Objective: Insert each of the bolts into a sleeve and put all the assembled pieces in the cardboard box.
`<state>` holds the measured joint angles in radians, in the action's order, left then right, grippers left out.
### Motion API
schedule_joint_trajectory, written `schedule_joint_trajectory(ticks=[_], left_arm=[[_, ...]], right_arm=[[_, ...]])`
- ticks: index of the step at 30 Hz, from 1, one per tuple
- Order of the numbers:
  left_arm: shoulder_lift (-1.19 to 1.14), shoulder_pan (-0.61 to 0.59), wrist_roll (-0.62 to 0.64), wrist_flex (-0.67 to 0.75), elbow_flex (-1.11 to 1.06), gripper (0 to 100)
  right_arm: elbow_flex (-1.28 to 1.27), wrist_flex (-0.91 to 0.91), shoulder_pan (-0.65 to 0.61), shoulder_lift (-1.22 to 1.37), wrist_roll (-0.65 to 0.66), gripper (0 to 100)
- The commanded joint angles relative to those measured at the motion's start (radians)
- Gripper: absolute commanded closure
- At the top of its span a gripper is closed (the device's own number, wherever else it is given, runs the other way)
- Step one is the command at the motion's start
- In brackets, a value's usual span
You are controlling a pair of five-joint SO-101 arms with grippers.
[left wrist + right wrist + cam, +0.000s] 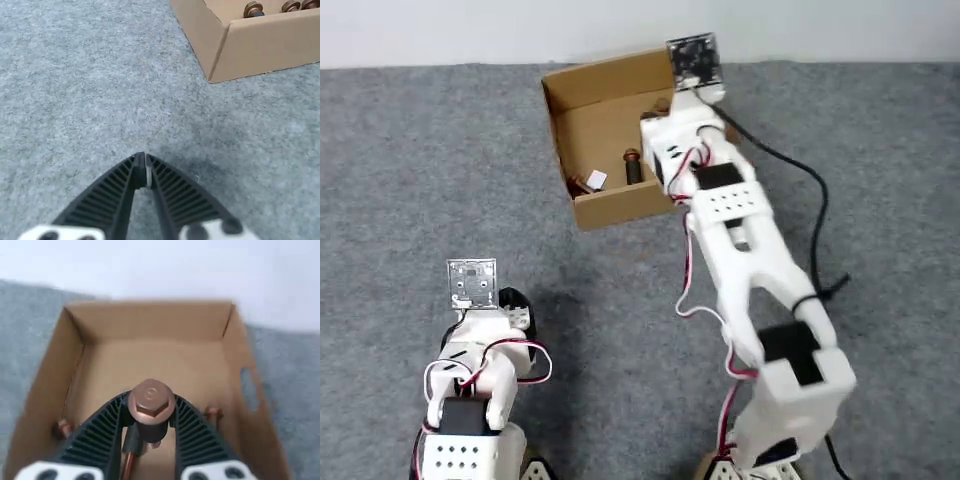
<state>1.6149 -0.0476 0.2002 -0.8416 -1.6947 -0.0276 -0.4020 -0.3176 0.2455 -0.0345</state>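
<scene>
Grey carpet (75, 75) lies under the left gripper (144, 172), its jaws pressed together. Farther on, the right gripper (150, 427) clamps a copper bolt (151, 401) over the box (150, 320). The bolt's hex head faces the wrist camera and its long axis runs away toward the box floor, where other pieces (632, 165) sit.

It looks like a robot lab. A left arm (475, 400) and a right arm (750, 260), white with loose wires, sit on a grey fuzzy mat (620, 330) by a plain white wall (470, 30).
</scene>
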Motion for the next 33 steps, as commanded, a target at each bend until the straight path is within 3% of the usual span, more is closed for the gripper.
schedule_joint_trajectory(ticks=[1, 15, 19, 22, 25, 28, 30, 33], left_arm=[[0.005, -0.006, -0.011, 0.032, 0.005, 100], [0.003, -0.003, -0.006, 0.009, 0.005, 100], [0.011, -0.003, -0.006, -0.147, 0.008, 100], [0.038, -0.005, -0.006, -0.172, 0.008, 100], [0.072, -0.005, -0.006, -0.173, 0.005, 100], [0.097, -0.005, -0.006, -0.173, 0.005, 100], [0.097, -0.005, -0.006, -0.173, 0.005, 100], [0.097, -0.005, -0.006, -0.175, 0.005, 100]], right_arm=[[0.080, -0.053, -0.024, 0.056, 0.008, 99.1], [0.081, -0.154, -0.028, 0.174, 0.014, 98.7], [0.094, -0.263, -0.028, 0.165, 0.014, 87.6], [0.135, -0.361, -0.028, 0.137, 0.011, 79.8], [0.192, -0.440, -0.030, 0.081, 0.006, 85.3], [0.207, -0.486, -0.027, -0.004, 0.006, 99.6], [0.206, -0.522, -0.024, -0.067, 0.006, 96.4], [0.206, -0.579, -0.022, -0.160, 0.006, 99.5]])
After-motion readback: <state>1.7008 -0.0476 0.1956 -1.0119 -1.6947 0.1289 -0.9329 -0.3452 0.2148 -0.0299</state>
